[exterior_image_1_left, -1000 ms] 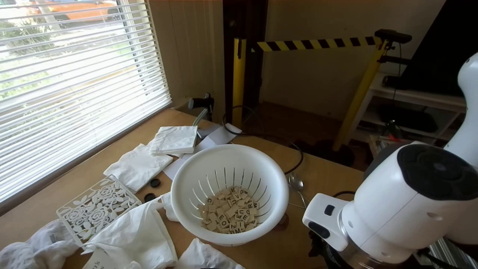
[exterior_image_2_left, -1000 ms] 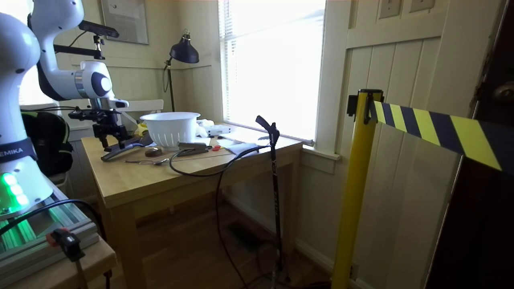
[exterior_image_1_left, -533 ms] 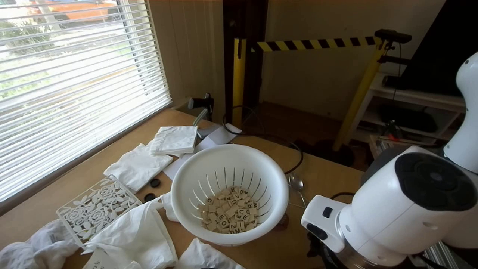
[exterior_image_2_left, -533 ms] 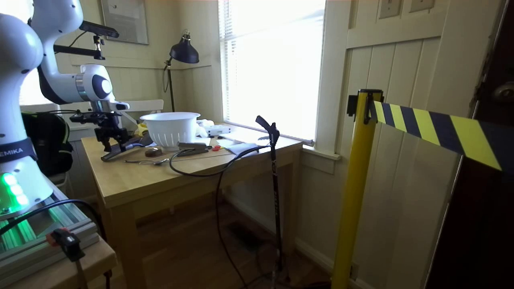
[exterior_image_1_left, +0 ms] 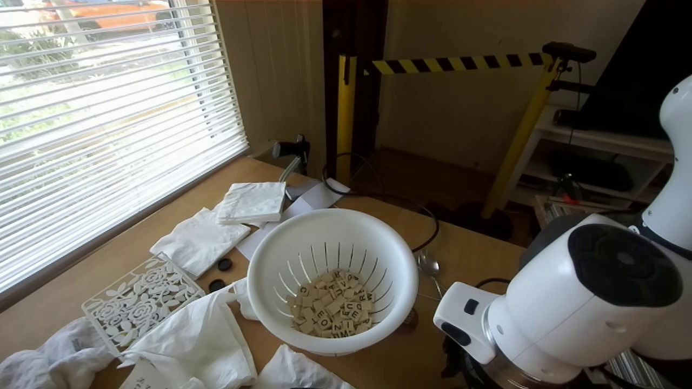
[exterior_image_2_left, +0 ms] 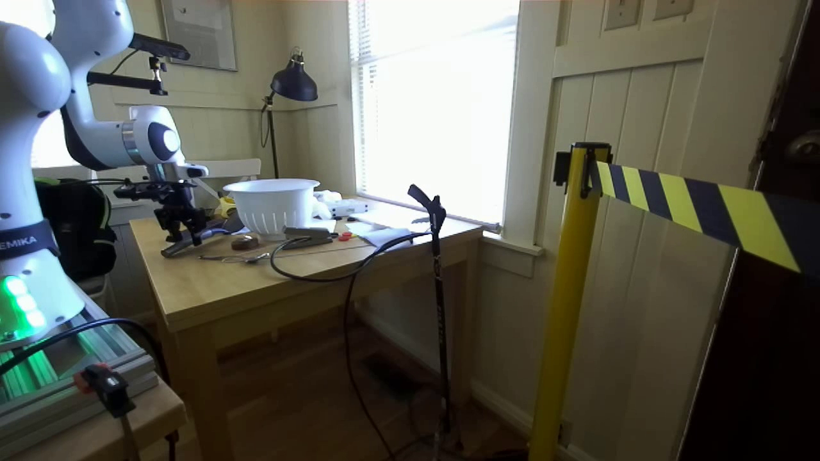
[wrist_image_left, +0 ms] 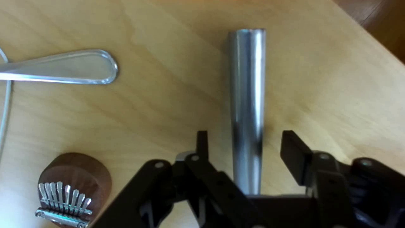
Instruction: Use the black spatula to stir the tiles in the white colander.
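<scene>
In the wrist view, the spatula's silver handle [wrist_image_left: 248, 95] runs between the two black fingers of my gripper [wrist_image_left: 245, 136]. Wood shows on both sides of it, so neither finger touches the handle there; the jaws stand partly apart, open. The spatula [exterior_image_2_left: 170, 251] lies on the table in an exterior view, its dark blade [exterior_image_2_left: 232, 222] towards the colander, my gripper [exterior_image_2_left: 184, 242] low over the handle. Both exterior views show the white colander [exterior_image_1_left: 330, 232] upright beside the arm. Inside it is a heap of beige lettered tiles [exterior_image_1_left: 335, 308], hidden in the lower side-on view by the colander wall [exterior_image_2_left: 272, 208].
A round brown thumb piano [wrist_image_left: 76, 183] and a spoon [wrist_image_left: 79, 68] lie left of the handle in the wrist view. White cloths [exterior_image_1_left: 189, 340], a cut-out panel [exterior_image_1_left: 143, 302] and papers surround the colander. The table edge [wrist_image_left: 373, 41] is near the handle's end.
My gripper has come down a little over the spatula handle, and its fingers have drawn closer together. The colander, the tiles and the spatula have stayed where they were.
</scene>
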{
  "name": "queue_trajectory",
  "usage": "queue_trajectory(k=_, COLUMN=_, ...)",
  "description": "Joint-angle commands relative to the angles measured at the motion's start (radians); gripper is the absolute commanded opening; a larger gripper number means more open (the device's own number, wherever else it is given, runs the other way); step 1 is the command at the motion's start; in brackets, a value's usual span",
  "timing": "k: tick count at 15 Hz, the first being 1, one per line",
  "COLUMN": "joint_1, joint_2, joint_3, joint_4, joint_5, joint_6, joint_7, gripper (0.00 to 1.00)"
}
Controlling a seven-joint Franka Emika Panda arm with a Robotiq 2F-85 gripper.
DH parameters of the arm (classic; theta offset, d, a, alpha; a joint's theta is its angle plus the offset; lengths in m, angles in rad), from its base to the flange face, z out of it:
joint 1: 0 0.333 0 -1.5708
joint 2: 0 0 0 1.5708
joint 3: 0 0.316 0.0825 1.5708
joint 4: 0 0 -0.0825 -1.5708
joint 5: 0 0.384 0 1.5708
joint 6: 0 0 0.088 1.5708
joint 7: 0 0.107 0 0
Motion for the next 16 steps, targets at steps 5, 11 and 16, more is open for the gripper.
queue_trajectory(k=5, joint_1=-0.02, joint_2=-0.008, joint_3=0.014, joint_4=0.0, joint_5=0.04, joint_6=0.032, joint_7=-0.079, gripper=0.13)
queue_trajectory(k=11, joint_1=-0.141, joint_2=-0.154, joint_3=0.143, joint_4=-0.047, joint_5=0.095, joint_6=-0.01, joint_7=-0.196, gripper=0.06)
queue_trajectory(k=16, joint_1=-0.302, joint_2=-0.306, joint_3=0.393, joint_4=-0.086, joint_5=0.318, joint_6=-0.007, joint_7=-0.326, gripper=0.06)
